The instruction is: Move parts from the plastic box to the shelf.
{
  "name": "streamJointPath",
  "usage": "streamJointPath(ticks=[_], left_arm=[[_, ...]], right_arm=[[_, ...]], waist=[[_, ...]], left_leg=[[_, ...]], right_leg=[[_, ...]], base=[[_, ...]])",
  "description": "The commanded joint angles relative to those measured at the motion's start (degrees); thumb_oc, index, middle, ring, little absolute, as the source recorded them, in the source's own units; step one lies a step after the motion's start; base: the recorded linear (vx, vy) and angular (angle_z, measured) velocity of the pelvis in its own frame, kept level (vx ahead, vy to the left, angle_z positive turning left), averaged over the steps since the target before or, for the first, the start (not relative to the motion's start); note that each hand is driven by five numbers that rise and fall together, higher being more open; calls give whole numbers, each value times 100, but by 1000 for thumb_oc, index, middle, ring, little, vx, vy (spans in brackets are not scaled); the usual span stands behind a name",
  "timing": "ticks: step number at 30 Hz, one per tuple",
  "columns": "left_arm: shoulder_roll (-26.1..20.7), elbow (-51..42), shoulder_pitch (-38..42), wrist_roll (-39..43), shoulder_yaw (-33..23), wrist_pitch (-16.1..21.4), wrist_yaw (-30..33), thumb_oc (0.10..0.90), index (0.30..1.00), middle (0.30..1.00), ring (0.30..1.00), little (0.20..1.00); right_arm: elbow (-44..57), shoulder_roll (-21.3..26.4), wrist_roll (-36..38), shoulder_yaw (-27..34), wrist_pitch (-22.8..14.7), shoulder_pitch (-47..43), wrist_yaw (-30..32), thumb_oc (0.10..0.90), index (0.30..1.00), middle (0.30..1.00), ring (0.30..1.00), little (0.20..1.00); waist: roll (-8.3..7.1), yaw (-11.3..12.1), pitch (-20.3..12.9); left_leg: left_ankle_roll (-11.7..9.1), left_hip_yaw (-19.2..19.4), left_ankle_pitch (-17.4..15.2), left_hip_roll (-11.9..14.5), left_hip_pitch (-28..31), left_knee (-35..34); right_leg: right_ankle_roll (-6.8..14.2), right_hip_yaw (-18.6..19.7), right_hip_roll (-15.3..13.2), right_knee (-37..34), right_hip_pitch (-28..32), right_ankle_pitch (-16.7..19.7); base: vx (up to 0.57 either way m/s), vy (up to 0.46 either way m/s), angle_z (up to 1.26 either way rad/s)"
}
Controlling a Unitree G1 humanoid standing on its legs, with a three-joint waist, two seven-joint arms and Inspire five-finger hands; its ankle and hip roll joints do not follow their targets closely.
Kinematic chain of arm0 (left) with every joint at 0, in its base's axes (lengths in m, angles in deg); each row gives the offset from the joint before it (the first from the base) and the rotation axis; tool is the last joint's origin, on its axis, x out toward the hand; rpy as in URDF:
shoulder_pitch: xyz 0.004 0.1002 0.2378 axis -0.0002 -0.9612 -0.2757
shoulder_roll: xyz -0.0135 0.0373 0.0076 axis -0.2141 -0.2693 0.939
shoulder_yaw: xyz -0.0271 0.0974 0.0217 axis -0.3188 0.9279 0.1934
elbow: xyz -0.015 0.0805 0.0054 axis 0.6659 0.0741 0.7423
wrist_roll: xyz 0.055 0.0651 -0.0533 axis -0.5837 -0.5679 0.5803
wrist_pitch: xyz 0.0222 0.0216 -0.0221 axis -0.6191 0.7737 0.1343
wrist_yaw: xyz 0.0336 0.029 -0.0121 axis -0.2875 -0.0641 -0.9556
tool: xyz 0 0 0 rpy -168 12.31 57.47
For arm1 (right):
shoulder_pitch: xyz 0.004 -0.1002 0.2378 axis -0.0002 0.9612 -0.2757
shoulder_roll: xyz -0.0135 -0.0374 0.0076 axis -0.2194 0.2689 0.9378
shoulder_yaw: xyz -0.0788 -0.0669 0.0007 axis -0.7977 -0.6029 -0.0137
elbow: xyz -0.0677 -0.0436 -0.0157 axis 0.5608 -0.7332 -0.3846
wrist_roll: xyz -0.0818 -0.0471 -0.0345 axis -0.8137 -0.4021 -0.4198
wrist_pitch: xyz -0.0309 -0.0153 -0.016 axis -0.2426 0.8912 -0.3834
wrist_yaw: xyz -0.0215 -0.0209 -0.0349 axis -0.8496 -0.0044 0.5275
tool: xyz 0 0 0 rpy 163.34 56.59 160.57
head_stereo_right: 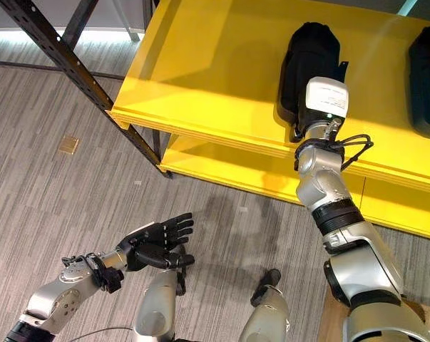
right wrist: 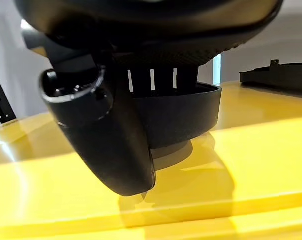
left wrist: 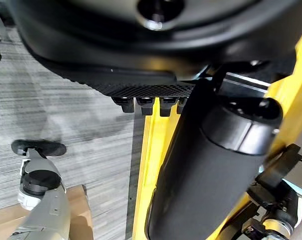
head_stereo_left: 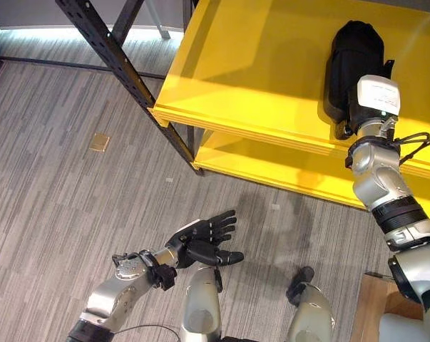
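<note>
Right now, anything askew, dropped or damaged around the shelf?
Nothing stands out. The right hand holds a black part just above the yellow shelf; a second black part sits flat further along. The left hand hangs open over the floor.

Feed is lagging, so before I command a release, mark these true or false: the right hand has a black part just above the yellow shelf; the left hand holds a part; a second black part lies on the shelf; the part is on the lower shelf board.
1. The right hand has a black part just above the yellow shelf. True.
2. The left hand holds a part. False: it is open and empty, above the floor.
3. A second black part lies on the shelf. True.
4. The part is on the lower shelf board. False: it is just above the upper board.
</note>
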Motion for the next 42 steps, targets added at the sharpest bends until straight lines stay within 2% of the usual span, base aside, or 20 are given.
streamJointPath(ticks=[1,7,19,21,32,42], left_arm=[[121,-585,132,316,122,180,-97,900,1000,1000,1000,1000],[138,-559,213,361,146,348,-124,900,1000,1000,1000,1000],[127,-677,177,413,195,266,-115,900,1000,1000,1000,1000],[127,-657,158,412,182,223,-106,900,1000,1000,1000,1000],[51,-566,-37,375,204,199,-186,900,1000,1000,1000,1000],[25,-509,-252,346,219,220,-221,900,1000,1000,1000,1000]], right_arm=[[169,174,-294,-252,15,-952,85,400,300,300,300,300],[89,219,-953,-436,95,-1083,-129,400,300,300,300,300],[-408,460,-783,-623,36,-1503,300,400,300,300,300,300],[-438,530,-908,-640,-57,-1510,410,400,300,300,300,300],[-418,885,-880,-771,-14,-1788,639,400,300,300,300,300],[-596,1118,-837,-891,-262,-1971,735,400,300,300,300,300]], waist=[[78,40,46],[97,44,58],[101,165,65],[84,177,65],[2,232,-1],[-3,227,-207]], left_leg=[[147,14,-866,-54,66,375],[158,43,-875,-56,51,387],[113,-54,-849,-23,-28,422],[117,-74,-852,-22,-20,441],[74,-148,-859,81,-21,566],[-3,-147,-773,242,214,469]], right_leg=[[34,321,186,466,-240,-625],[45,352,147,496,-272,-638],[-14,253,176,606,-250,-771],[-51,250,204,698,-239,-839],[-262,122,347,1132,-225,-1183],[-428,8,400,1370,-81,-1427]], base=[[-16,58,-3],[-1,13,0],[30,-28,1],[81,-66,4],[71,-76,4],[75,-61,3]])
